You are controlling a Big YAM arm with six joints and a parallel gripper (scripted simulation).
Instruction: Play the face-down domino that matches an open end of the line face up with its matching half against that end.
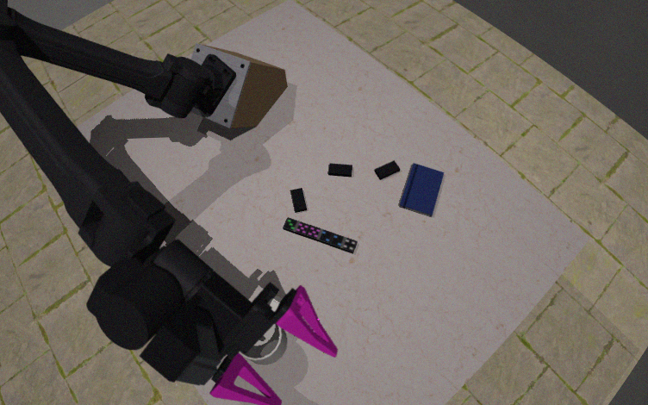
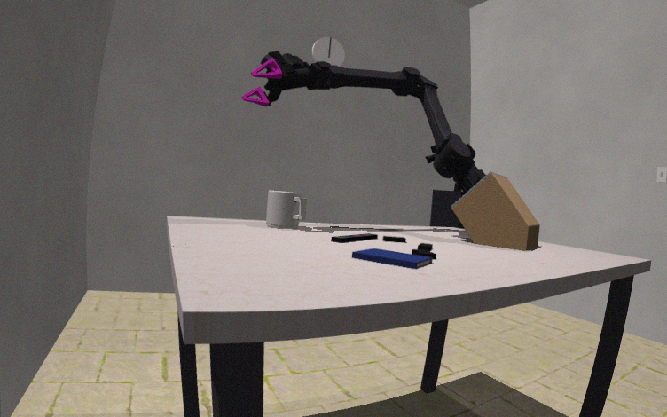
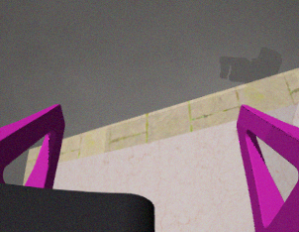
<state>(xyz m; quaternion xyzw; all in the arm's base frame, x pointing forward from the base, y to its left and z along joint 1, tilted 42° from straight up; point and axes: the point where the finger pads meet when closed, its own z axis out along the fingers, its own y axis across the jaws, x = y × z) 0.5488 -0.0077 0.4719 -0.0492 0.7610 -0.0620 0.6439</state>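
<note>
The line (image 1: 320,234) (image 2: 354,239) lies flat and face up, a straight row of black dominoes. In the top view its left end shows green pips and its right end white pips, with magenta and blue halves between. One face-down domino (image 1: 298,200) (image 2: 394,239) lies just above the line's green end. A second face-down domino (image 1: 339,170) (image 2: 425,247) lies farther up, and a third face-down domino (image 1: 387,170) (image 2: 423,255) lies near the blue book. Their pips are hidden. My gripper (image 1: 308,378) (image 2: 247,85) (image 3: 150,114) is open and empty, high above the table, away from the dominoes.
The blue book (image 1: 423,190) (image 2: 390,257) lies right of the third domino. A grey mug (image 2: 283,209) stands on the table, mostly hidden under the gripper in the top view. A wooden block (image 1: 261,95) (image 2: 499,217) stands at the arm's base. The wrist view shows the table edge.
</note>
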